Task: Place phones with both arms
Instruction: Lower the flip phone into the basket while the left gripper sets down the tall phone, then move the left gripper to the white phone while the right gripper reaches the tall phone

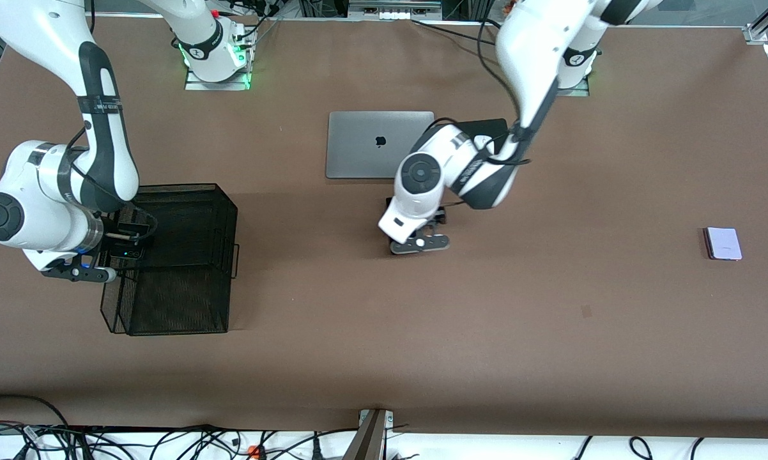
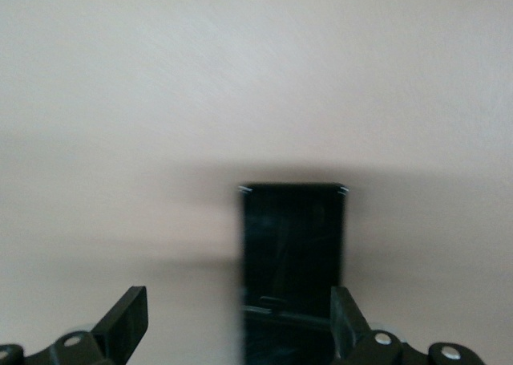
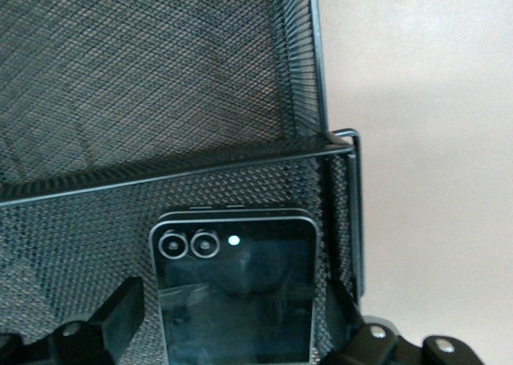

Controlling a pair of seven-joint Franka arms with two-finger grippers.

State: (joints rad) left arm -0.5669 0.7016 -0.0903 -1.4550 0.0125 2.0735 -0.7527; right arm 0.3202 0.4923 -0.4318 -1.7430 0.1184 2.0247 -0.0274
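Right gripper (image 3: 232, 333): over the black mesh basket (image 1: 186, 211) at the right arm's end of the table; its fingers stand apart on either side of the small squarish black phone (image 3: 234, 289), so I judge it released rather than gripped.
Black phone: lies in the nearer compartment of the basket, camera lenses up, just inside the divider wall; it looks settled flat on the mesh (the part nearest the wrist is hidden).
Left gripper (image 2: 240, 333): low over the table (image 1: 422, 332) near its middle, nearer the front camera than the grey laptop (image 1: 379, 144); fingers spread wide, one finger (image 2: 127, 321) well clear, the other beside the edge of the long slim black slab (image 2: 292, 253); not clamped on it.
Slim slab: flat on the bare table under the left gripper; in the front view the arm hides it.
Lavender-white phone (image 1: 724, 243): alone, well apart, toward the left arm's end of the table; not yet placed.
Step in hand: the right arm letting go, the left one sweeping open over the table, as I read it.
Doing it well: lift the right gripper straight up before any sideways move, so no finger drags a phone; it should clear the basket rim and its wire handle first; then the left arm may go for the lavender phone.
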